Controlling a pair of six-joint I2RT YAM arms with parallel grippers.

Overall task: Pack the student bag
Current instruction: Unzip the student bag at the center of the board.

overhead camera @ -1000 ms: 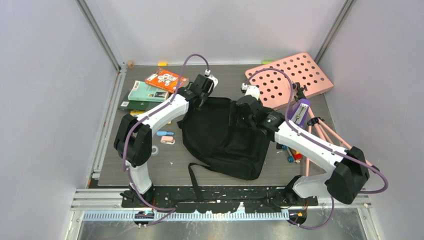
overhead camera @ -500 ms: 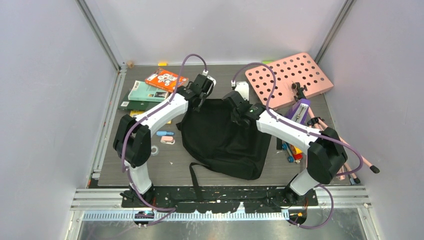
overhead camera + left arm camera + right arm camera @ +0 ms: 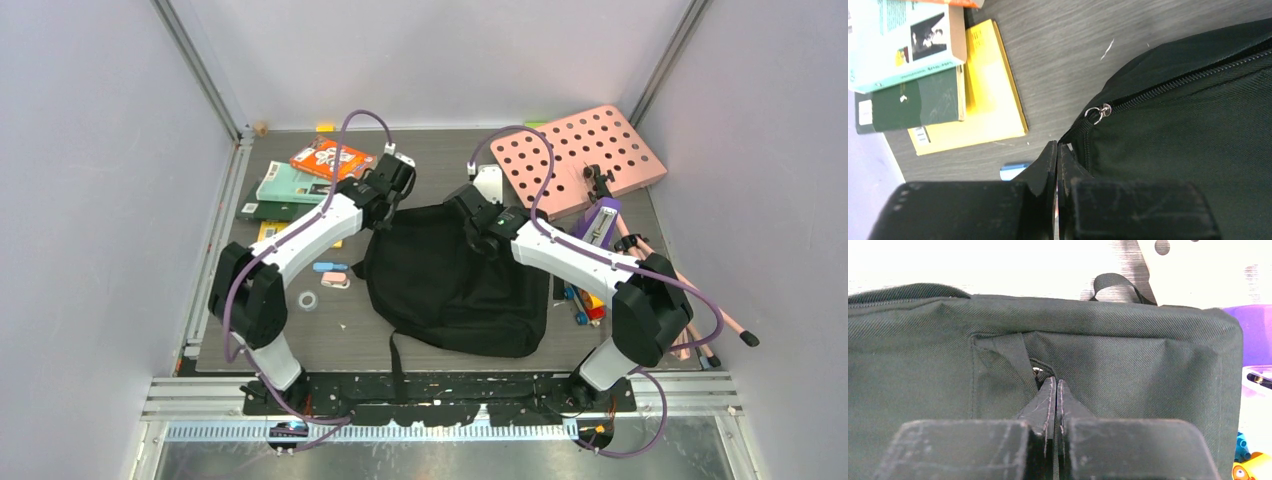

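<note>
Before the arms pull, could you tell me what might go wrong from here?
It cannot be told whether the left gripper pinches fabric or the zipper pull's tab, and the right gripper seems to pinch only a thin fold of the student bag, so either may slip. The zipper pull lies at the left grip, and the zipper looks partly open, but pulling may open it no further.

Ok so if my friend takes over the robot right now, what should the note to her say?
Left gripper: jaws shut at a corner of the student bag, at the zip pull; whether fabric or the pull's tab is pinched cannot be told.
Right gripper: jaws shut at a fold near the bag's far edge.
Where: the bag lies in the middle, books to its left, small coloured bits to its right.
Done: nothing seen packed; the zip in view is partly open.
Left: probably open the zip further, then load the books and bits.
</note>
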